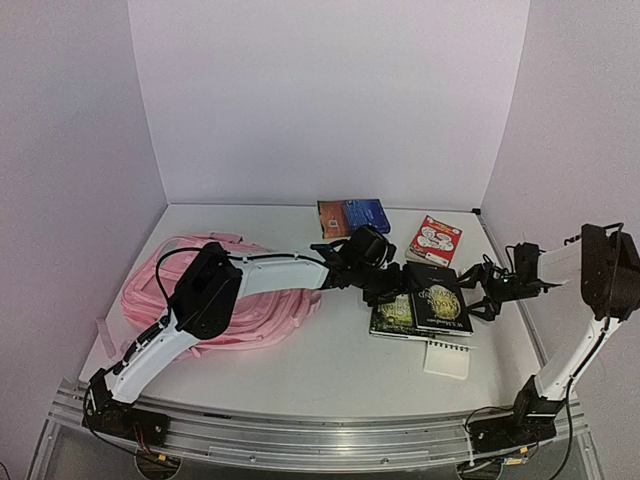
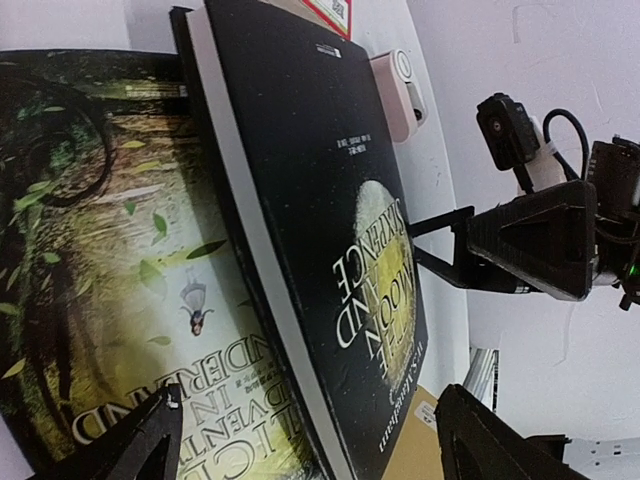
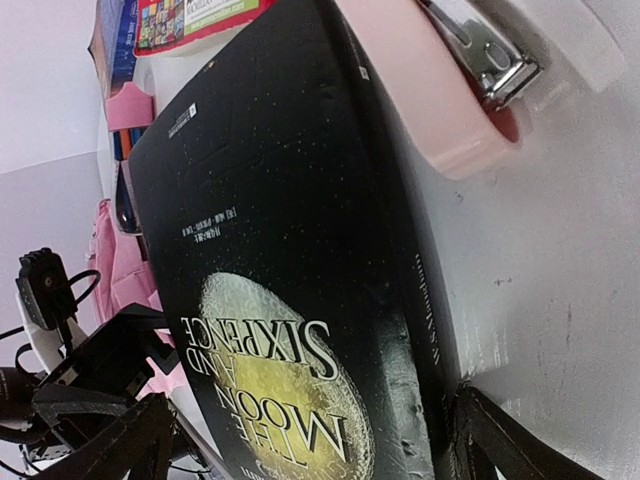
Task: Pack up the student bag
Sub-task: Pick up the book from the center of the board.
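My left claw (image 1: 392,287) stands wide, with the end of a black book (image 1: 440,298) showing between its fingers; I cannot tell whether they touch it. My right claw (image 1: 474,298) faces it from the far side of the same book. It is spread wide too, with the book's spine edge lying between its fingers and nothing gripped.

The black book lies partly on a green book (image 1: 392,316), which sits just below my left claw. A pink stapler (image 3: 440,100) lies on the table (image 1: 330,370) just beside the black book's spine, ahead of my right claw. A spiral notepad (image 1: 447,358) lies on the base side of both claws, close to the two books. Beyond the claws, towards the back wall, are a red and white book (image 1: 435,241) and a blue book (image 1: 353,216).

The pink backpack (image 1: 262,318) lies flat well behind my left claw, under that arm. I cannot tell whether it is open or what it holds.
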You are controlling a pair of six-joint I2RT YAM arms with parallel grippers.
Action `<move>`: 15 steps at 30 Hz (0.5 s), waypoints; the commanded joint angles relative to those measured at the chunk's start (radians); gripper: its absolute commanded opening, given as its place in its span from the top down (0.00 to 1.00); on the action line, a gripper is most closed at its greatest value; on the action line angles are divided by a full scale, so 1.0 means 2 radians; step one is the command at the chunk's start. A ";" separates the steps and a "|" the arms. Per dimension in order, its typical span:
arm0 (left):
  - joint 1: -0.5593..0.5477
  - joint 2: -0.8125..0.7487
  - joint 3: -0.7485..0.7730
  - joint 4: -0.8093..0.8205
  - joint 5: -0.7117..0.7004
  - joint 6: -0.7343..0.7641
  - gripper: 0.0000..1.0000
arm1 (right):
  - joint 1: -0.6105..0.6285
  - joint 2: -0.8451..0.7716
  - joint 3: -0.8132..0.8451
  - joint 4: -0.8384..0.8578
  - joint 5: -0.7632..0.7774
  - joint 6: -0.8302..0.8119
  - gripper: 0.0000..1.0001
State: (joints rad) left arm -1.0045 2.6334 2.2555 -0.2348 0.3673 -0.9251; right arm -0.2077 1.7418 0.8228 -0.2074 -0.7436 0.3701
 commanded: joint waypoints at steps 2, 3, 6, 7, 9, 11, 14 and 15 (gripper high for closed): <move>0.000 0.034 0.020 0.029 0.032 -0.031 0.18 | 0.005 -0.003 -0.023 0.023 -0.030 0.011 0.07; 0.000 0.038 0.020 0.030 0.036 -0.035 0.20 | 0.006 -0.001 -0.025 0.028 -0.033 0.014 0.07; 0.000 0.048 0.018 0.040 0.051 -0.045 0.30 | 0.009 0.004 -0.028 0.044 -0.046 0.023 0.08; 0.000 0.051 0.018 0.043 0.056 -0.049 0.33 | 0.011 0.005 -0.029 0.051 -0.052 0.027 0.08; -0.001 0.059 0.018 0.046 0.062 -0.055 0.42 | 0.015 0.001 -0.031 0.062 -0.062 0.033 0.08; -0.002 0.064 0.017 0.044 0.063 -0.057 0.54 | 0.018 -0.006 -0.034 0.073 -0.070 0.041 0.08; -0.002 0.064 0.011 0.036 0.057 -0.056 0.70 | 0.019 -0.018 -0.036 0.087 -0.080 0.051 0.09; -0.002 0.064 0.008 0.034 0.055 -0.056 0.75 | 0.019 -0.022 -0.038 0.093 -0.083 0.055 0.09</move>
State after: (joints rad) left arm -0.9993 2.7181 2.2776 -0.1065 0.4658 -1.0210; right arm -0.1808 1.7416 0.7573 -0.0841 -0.8344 0.4398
